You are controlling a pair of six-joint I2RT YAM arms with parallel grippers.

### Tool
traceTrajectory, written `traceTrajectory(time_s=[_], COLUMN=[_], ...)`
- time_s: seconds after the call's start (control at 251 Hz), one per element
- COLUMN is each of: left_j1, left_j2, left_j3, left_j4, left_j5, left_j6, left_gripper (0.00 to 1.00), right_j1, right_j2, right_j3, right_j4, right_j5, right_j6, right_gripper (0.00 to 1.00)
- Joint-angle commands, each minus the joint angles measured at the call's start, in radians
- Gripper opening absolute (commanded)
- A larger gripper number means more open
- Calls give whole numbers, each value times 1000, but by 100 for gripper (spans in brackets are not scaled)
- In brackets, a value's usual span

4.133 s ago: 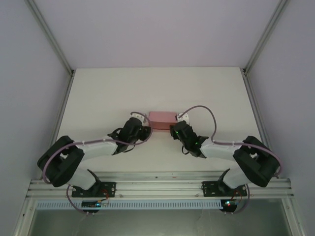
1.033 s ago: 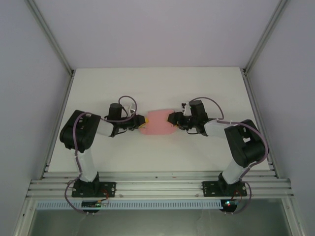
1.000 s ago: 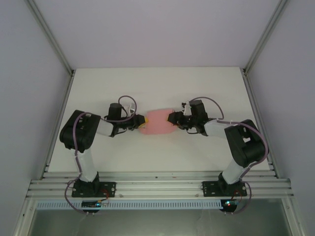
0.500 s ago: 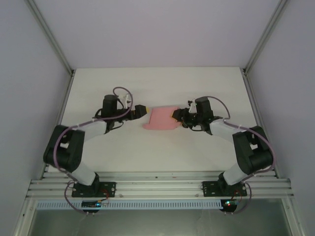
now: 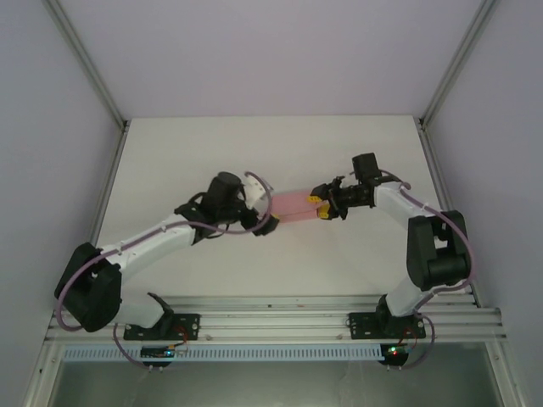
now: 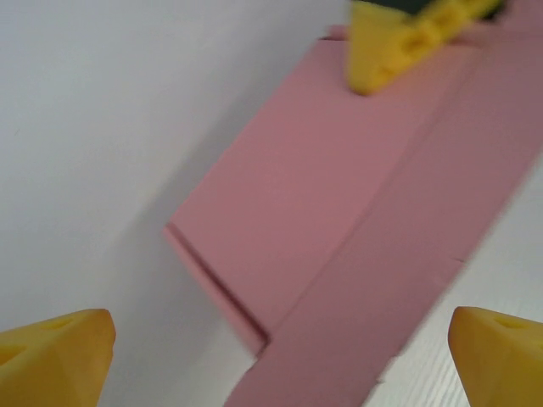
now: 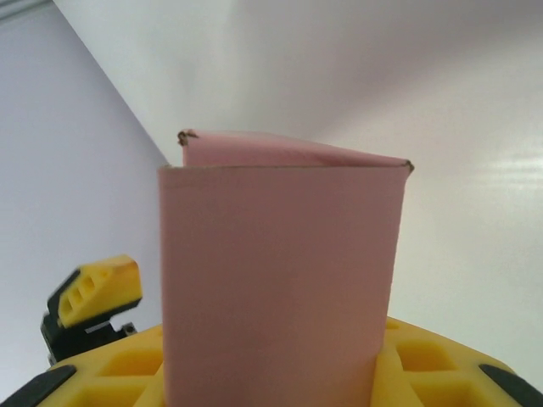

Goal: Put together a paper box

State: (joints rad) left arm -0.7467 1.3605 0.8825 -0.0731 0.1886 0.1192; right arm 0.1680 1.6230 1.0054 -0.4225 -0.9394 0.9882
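Paper box point(image 5: 293, 206) mid-frame: body folded, end flaps seemingly unclosed. Right gripper point(image 5: 322, 204) pinches its end; left gripper point(image 6: 271, 356) spread wide, empty.

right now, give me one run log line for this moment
task: assemble paper box | left gripper: open, spread either side of box | right gripper: shut on box end

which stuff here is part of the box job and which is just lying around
Part of the job:
- box, pink card
- right gripper, shut on the box's end
- left gripper, open at the other end

Just there:
- table
- rail along the near edge
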Motion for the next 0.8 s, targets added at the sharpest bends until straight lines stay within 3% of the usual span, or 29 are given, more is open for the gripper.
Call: traceTrajectory(time_s=[0.0,0.156,0.579,0.794], left_j1=[-56,-99,-105,-105], left_j2=[-35,5,171,199], left_j3=[35,66,172,189], left_j4=[-56,-94,-120,-91], left_j5=[-123,-147,-205,-228], left_j6=[231,336,465,497], left_gripper=[100,100,100,80], right_j1=[-26,-44,-44,-43], right_j2=[33,72,80,74], right_j3=[33,47,53,53], right_j4=[-101,-119,-126,-139], right_j5=[-140,-189,-210,-216], right_j6=[44,59,71,64], right_gripper=[34,34,35,35])
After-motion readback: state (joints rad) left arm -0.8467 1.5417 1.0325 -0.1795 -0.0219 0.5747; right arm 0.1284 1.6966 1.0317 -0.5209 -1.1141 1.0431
